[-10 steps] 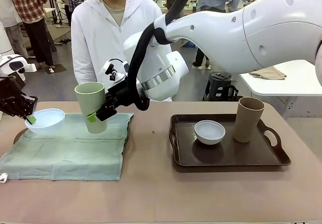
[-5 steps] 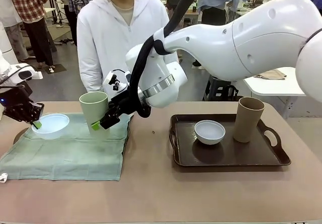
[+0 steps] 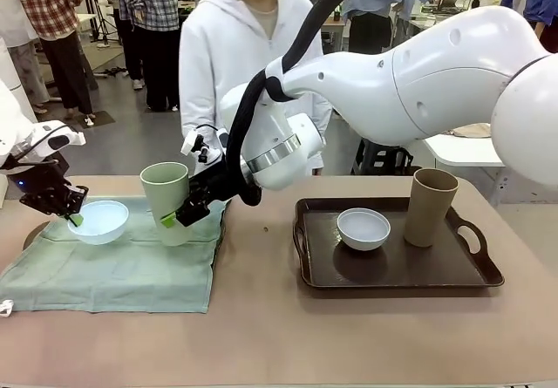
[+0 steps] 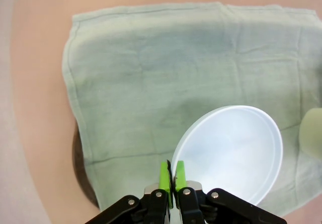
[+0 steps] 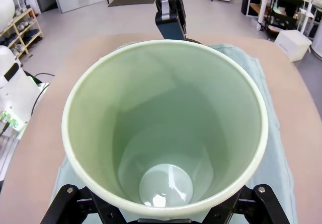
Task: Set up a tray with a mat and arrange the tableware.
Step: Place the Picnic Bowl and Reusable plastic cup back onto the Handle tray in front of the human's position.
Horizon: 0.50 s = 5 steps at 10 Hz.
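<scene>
green cup [image 5: 166, 133] — glossy inside, bowl [image 4: 229, 153] rim clamped

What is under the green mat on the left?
A dark tray: its rim peeks out at the edge of the mat in the left wrist view. The rest of it is covered by the mat, so what else lies beneath cannot be seen.

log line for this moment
left gripper shut on pale blue bowl; right gripper shut on pale green cup; both at mat; white bowl, tan cup in tray
</scene>
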Tool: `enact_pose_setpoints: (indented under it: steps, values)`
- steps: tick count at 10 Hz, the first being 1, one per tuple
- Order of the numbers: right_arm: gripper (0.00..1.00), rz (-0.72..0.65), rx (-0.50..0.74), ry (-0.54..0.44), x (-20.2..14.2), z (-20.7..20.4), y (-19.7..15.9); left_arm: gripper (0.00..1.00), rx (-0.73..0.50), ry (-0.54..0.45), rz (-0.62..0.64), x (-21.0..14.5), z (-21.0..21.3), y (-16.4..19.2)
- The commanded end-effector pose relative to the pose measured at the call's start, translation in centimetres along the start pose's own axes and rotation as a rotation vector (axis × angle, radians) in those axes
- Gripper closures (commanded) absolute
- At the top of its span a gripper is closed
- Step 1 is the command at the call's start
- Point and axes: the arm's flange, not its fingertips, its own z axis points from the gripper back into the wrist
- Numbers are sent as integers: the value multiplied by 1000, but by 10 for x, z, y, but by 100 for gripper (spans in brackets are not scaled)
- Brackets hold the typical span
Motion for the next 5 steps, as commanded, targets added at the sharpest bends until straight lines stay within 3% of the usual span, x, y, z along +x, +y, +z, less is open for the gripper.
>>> enact_pose_setpoints:
  steps: [1, 5]
  values:
    - [17, 47, 0, -14, -7, -4, -3, 96, -29, -28, -27, 3, -5, 1]
    - [17, 53, 1, -11, -15, -6, -7, 96, -15, -9, -37, 4, -13, 2]
